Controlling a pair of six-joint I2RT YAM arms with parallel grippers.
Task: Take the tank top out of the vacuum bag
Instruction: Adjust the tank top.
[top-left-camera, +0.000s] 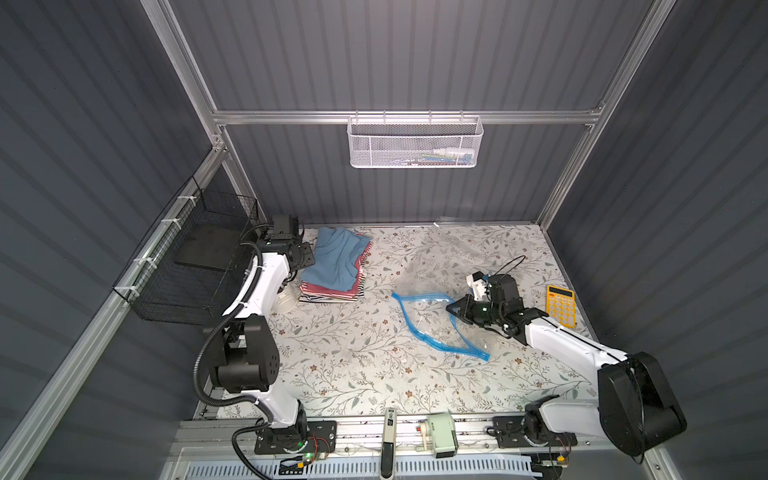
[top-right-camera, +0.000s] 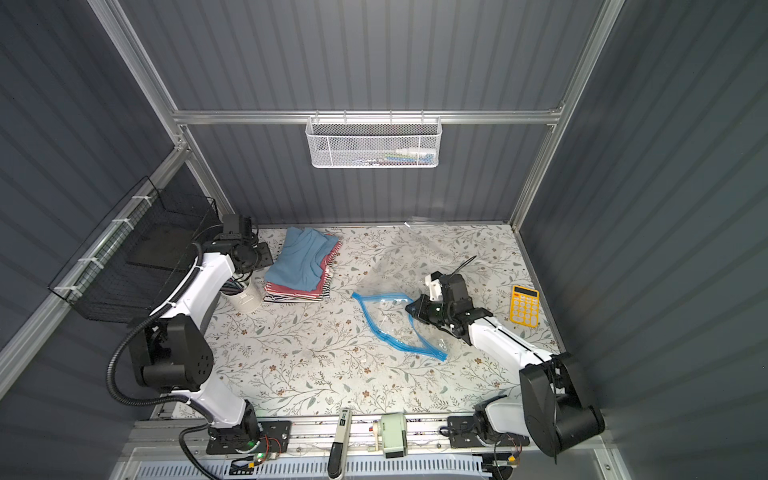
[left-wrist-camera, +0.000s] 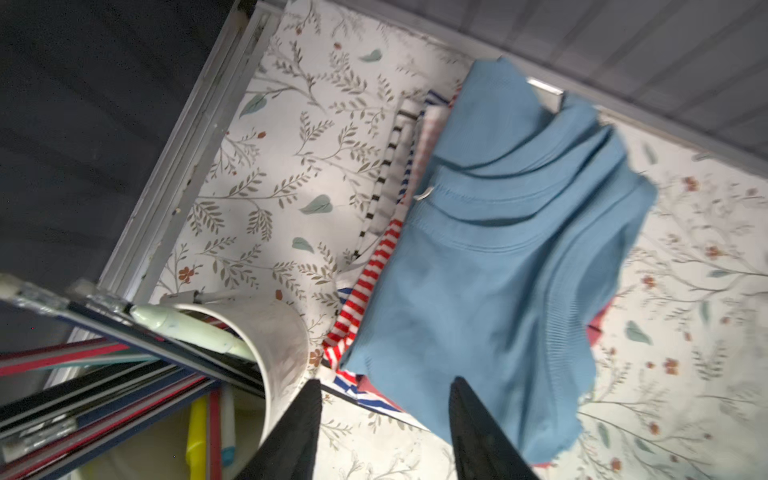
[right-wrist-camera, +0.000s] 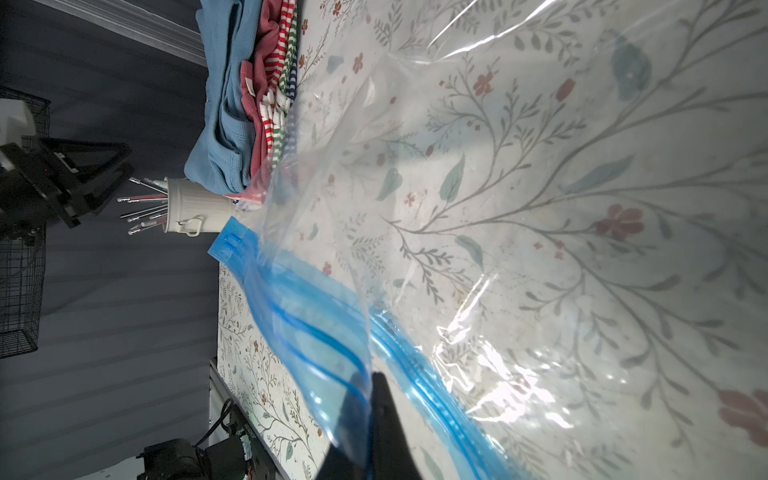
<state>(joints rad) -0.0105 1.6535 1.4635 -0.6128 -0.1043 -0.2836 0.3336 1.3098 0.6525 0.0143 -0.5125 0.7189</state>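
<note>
The blue tank top (top-left-camera: 336, 259) (top-right-camera: 300, 262) lies crumpled on top of a stack of folded striped clothes (top-left-camera: 330, 293) at the back left, outside the vacuum bag. My left gripper (top-left-camera: 306, 254) (left-wrist-camera: 385, 382) hovers just beside and above it, open, with nothing between its fingers (left-wrist-camera: 305, 415). The clear vacuum bag (top-left-camera: 432, 266) (top-right-camera: 388, 320) (right-wrist-camera: 540, 208) lies flat on the floral table, and nothing shows inside it. Its blue zip strip (top-left-camera: 419, 328) (right-wrist-camera: 316, 332) is gaping. My right gripper (top-left-camera: 452, 308) (top-right-camera: 409, 308) (right-wrist-camera: 370, 380) is shut on the strip's upper lip.
A white cup of pens (top-left-camera: 286, 301) (left-wrist-camera: 282, 345) stands right next to the left gripper. A yellow calculator (top-left-camera: 561, 305) lies at the right edge. A black wire basket (top-left-camera: 187, 266) hangs on the left wall, and a white mesh basket (top-left-camera: 415, 141) hangs on the back rail.
</note>
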